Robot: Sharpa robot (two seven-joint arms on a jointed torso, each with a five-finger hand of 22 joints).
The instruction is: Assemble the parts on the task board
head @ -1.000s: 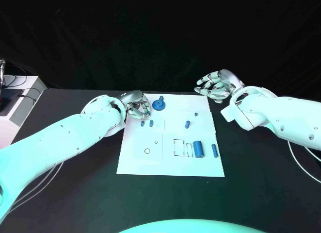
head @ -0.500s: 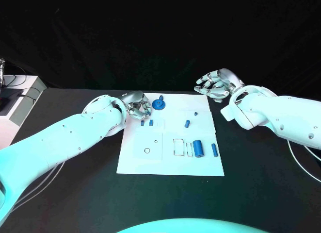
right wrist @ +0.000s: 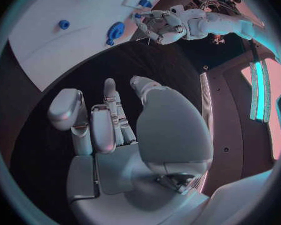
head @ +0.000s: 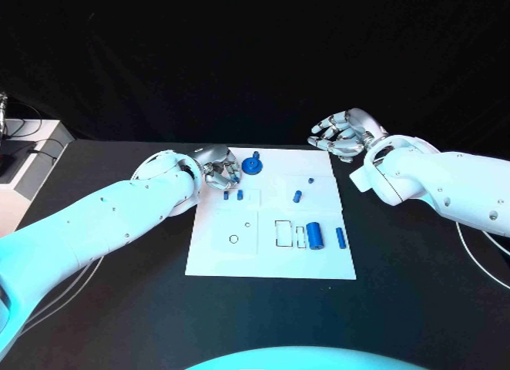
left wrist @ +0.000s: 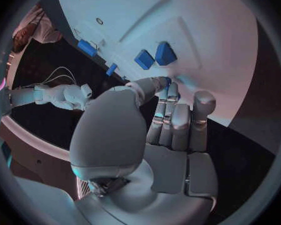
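Note:
The white task board point(head: 266, 254) lies mid-table. My left hand point(head: 216, 167) hovers at its far left corner with fingers curled in; a sliver of a small blue part point(left wrist: 168, 80) shows pinched at its fingertips. Just beside that hand a round blue part point(head: 252, 166) stands on the board. Two small blue pieces point(head: 233, 195) lie right in front of the hand, also seen as blue pieces point(left wrist: 154, 56). My right hand point(head: 342, 135) hangs off the board's far right corner, fingers curled, holding nothing. It faces the round blue part point(right wrist: 115, 31).
More blue parts lie on the board: a short piece point(head: 297, 197), a tiny one point(head: 310, 181), a thick cylinder point(head: 314, 233) and a thin rod point(head: 340, 237) beside rectangular slots point(head: 284, 234). Two round holes point(head: 235, 240) sit on the left. A white box point(head: 16, 185) stands at the table's left edge.
My left hand has crept slightly toward the round blue part. The right hand and the parts on the board have stayed put.

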